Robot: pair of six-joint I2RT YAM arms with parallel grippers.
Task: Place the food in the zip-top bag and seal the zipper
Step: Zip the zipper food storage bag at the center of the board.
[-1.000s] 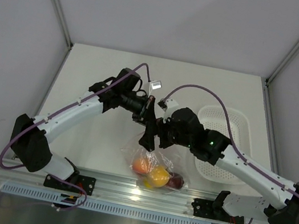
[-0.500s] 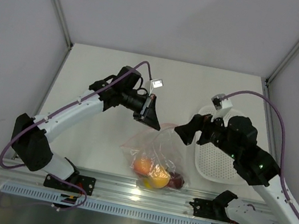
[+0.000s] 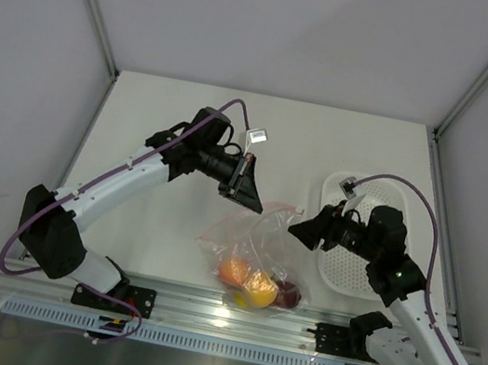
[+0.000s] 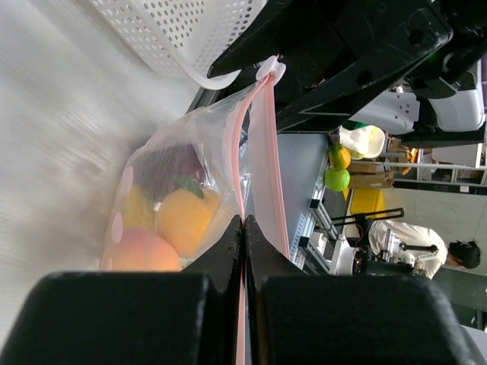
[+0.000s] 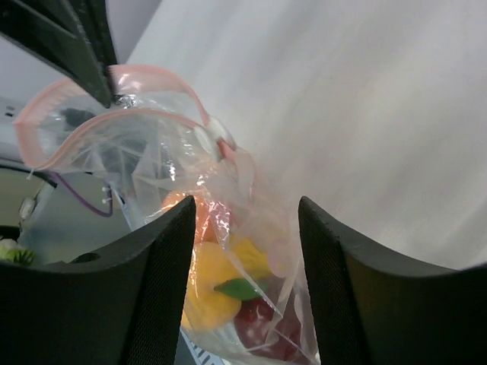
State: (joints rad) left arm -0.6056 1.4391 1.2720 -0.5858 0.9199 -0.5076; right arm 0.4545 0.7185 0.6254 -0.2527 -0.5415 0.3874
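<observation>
top view, nearest the bases: food (image 3: 253,283) piled in the bottom of the zip-top bag (image 3: 248,240), sitting on the table (image 3: 171,113) just past the rail (image 3: 204,303). The bag's long axis runs from there away from the bases, with the food end near and low and the zipper (image 4: 262,152) end far and raised.

Next out, the left gripper (image 3: 250,193) is pressed tight on the zipper edge and carries that end. The right gripper (image 3: 299,232) is just right of the bag top, fingers spread, nothing in them. Whether it touches the plastic, can't tell. Farthest is the white basket (image 3: 338,185), partly under the right arm.

View differences:
- **Top view:** doesn't resolve the bag mouth.
- **Right wrist:** shows the two pink tracks bowed apart in a loop, so the mouth gapes. The left arm's finger sits on the strip. A yellow piece with a green leaf shows through the plastic.
- **Left wrist:** sees the strip edge-on, running straight out from the closed jaws. Dark red, yellow-orange and orange-red pieces show through the plastic.
</observation>
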